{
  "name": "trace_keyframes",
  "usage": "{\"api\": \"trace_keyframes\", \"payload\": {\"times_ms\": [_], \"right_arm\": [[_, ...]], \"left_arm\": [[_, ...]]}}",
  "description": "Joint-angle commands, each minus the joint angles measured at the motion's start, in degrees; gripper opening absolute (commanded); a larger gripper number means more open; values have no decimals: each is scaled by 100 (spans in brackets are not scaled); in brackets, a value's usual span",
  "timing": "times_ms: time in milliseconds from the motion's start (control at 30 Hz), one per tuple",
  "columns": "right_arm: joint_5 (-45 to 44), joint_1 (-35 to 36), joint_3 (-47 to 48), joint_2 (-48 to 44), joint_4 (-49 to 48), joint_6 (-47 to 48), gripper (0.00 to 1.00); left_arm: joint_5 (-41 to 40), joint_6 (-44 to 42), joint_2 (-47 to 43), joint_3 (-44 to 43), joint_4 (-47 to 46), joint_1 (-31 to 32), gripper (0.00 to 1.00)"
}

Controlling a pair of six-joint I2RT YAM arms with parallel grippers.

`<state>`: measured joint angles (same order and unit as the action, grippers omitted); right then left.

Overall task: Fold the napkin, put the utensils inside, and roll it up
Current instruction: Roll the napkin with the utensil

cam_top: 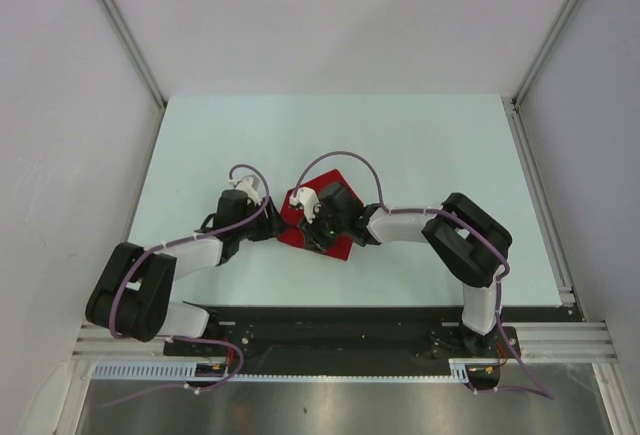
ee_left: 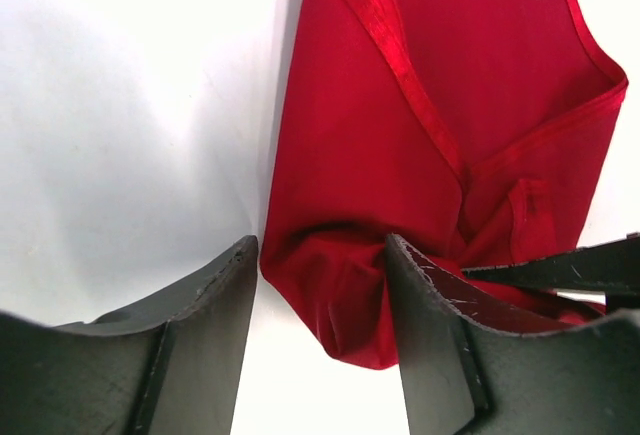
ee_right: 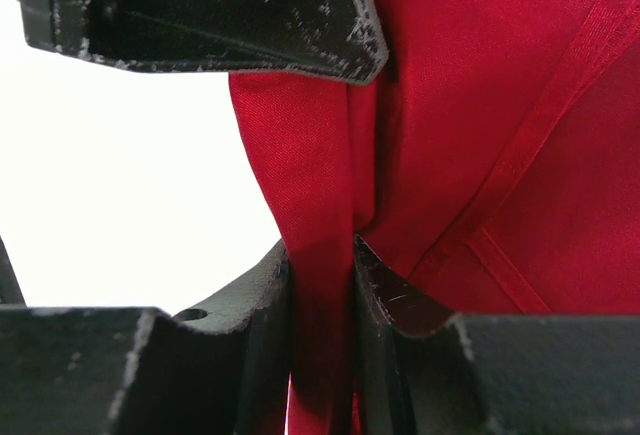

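Left gripper (ee_left: 320, 260) stands half-open astride a bunched corner of the red napkin (ee_left: 370, 145), which lies partly folded in the middle of the desk (cam_top: 420, 145); right gripper (ee_right: 320, 255) pinches a pleat of it. Being thin and limp, the cloth will likely sag and slip, so its hemmed edges look like the surest holds.

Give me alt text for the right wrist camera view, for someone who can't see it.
The right gripper pinches a vertical fold of the red napkin between its fingertips. A finger of the left gripper crosses the top over the napkin's edge, with white table at left.
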<state>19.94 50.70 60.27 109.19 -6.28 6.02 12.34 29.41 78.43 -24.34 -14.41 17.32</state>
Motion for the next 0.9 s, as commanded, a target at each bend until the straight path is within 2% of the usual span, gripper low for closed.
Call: {"api": "trace_keyframes", "payload": {"times_ms": [0,167,267,467,567,600,667,700,800,867], "right_arm": [[-35,-7,-138,419,980,4,30],[9,-7,-103,481,1033,22,30],[18,-7,-86,507,1033,22,30],[45,-25,-77,534,1059,13,30],[71,-34,-51,577,1094,-4,30],[80,-34,-50,577,1094,-22,30],[80,-51,-68,543,1086,-40,31],[88,-60,-85,464,1085,-92,31],[27,-86,-103,148,1120,-171,41],[-95,-86,-68,-28,1199,-215,46]], "left_arm": [[-442,-172,93,-97,255,-27,60],[-356,-234,137,-150,255,-27,61],[-188,-164,313,-133,132,-1,57],[-118,-76,418,17,18,52,38],[-48,-58,480,26,-17,61,25],[-12,-58,541,17,-26,61,18],[76,-76,611,-18,-26,70,12],[102,-76,664,-27,-9,70,6],[164,-128,682,-89,61,78,0],[190,-172,673,-150,123,105,0]]}}
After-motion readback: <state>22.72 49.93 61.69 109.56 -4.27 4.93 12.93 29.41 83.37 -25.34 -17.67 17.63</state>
